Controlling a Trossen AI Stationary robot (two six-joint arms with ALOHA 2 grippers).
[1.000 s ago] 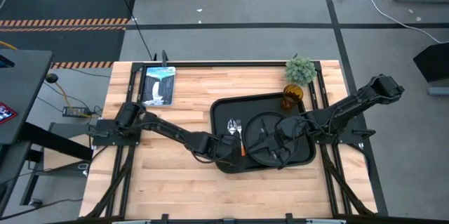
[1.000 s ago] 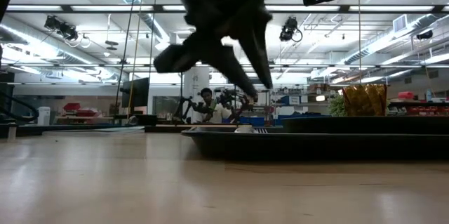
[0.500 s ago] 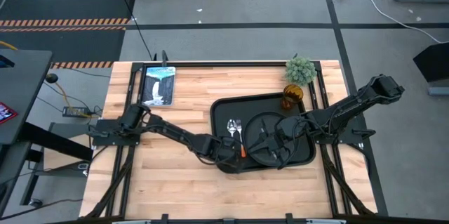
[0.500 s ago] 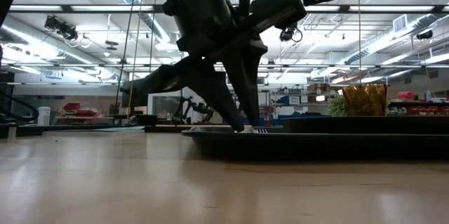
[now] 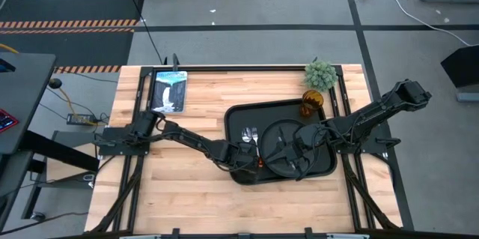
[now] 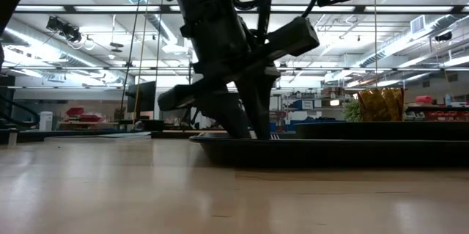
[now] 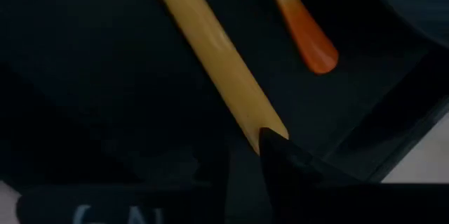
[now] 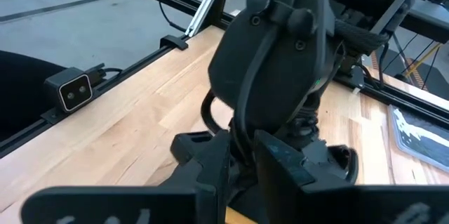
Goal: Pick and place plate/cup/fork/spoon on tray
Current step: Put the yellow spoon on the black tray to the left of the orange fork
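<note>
Two utensils lie on the tray; my left gripper, fingers parted, straddles the yellow handle; next, withdraw.

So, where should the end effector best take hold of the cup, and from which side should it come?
Probably by the rim, coming straight down and pinching the wall. The cup stands upright with its mouth open upward at the far corner of the tray. The plant is close behind it and the plate lies on its near side, so a sideways approach looks crowded.
</note>
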